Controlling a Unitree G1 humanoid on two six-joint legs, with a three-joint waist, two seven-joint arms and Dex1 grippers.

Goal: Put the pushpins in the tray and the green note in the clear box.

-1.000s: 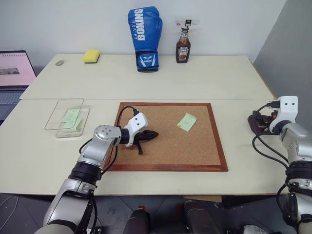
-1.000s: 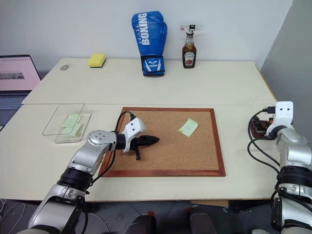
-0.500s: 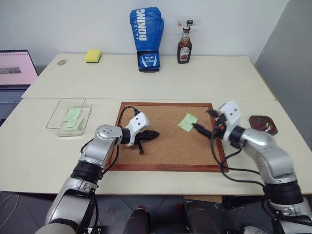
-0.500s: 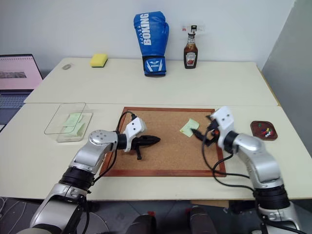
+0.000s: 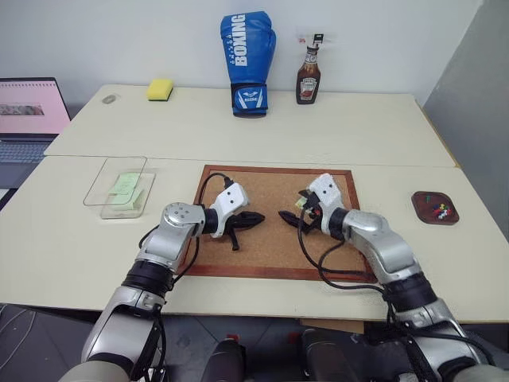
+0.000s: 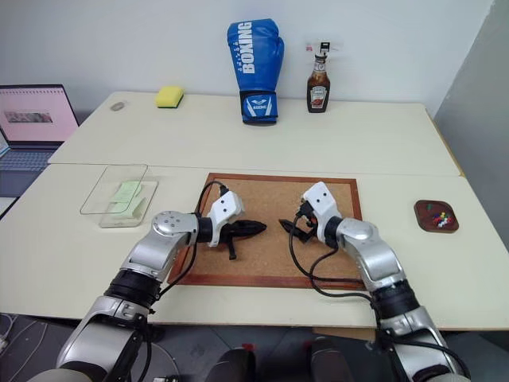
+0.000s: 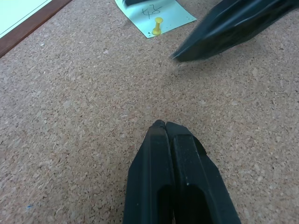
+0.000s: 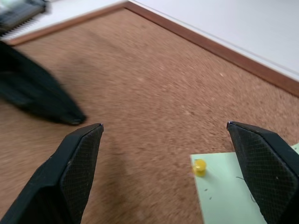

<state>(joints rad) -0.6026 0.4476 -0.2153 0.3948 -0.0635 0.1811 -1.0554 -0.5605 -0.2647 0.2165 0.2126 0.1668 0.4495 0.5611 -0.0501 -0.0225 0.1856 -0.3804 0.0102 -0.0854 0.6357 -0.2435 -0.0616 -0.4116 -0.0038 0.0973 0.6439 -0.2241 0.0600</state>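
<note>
Left gripper (image 5: 256, 217) closed, empty, over corkboard (image 5: 262, 247) centre. Right gripper (image 8: 163, 154) spread wide, tips facing left's, bare cork between. Green note (image 7: 156, 17) pinned by yellow pushpin (image 8: 199, 166) just beside right gripper. Clear box (image 5: 119, 188) left on bench (image 5: 334, 131); tray (image 5: 434, 207) near right edge, pushpins inside.

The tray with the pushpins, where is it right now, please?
The tray sits on the table's right side, right of the corkboard.
</note>
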